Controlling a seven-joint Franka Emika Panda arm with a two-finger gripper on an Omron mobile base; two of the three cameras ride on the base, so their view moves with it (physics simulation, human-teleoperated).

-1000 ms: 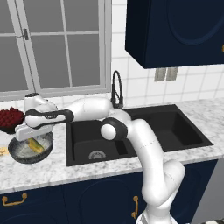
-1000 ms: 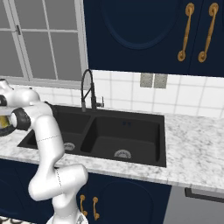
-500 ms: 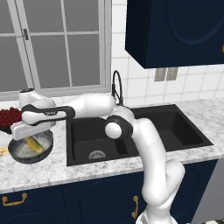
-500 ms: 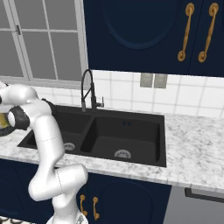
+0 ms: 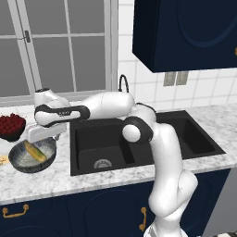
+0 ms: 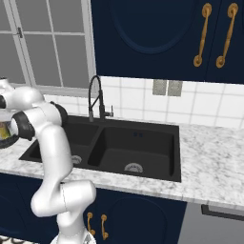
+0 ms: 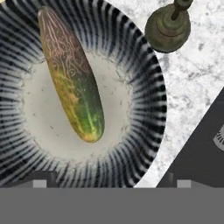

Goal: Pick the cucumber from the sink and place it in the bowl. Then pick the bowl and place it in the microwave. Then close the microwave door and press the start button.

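Cucumber (image 7: 72,78) lies in bowl (image 7: 144,83) on bench; step 1 done. Hand (image 5: 44,135) above bowl, prob. spread, empty. Left: bowl to microwave, door, start.

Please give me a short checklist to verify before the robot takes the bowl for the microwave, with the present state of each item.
1. Cucumber lies inside the bowl: ok.
2. Gripper is open and holds nothing: ok.
3. Gripper is above the bowl's rim, near the sink: ok.
4. Small dark stand is apart from the bowl: ok.
5. Bowl of red fruit is apart from the bowl: ok.
6. Microwave door is open: cannot tell.
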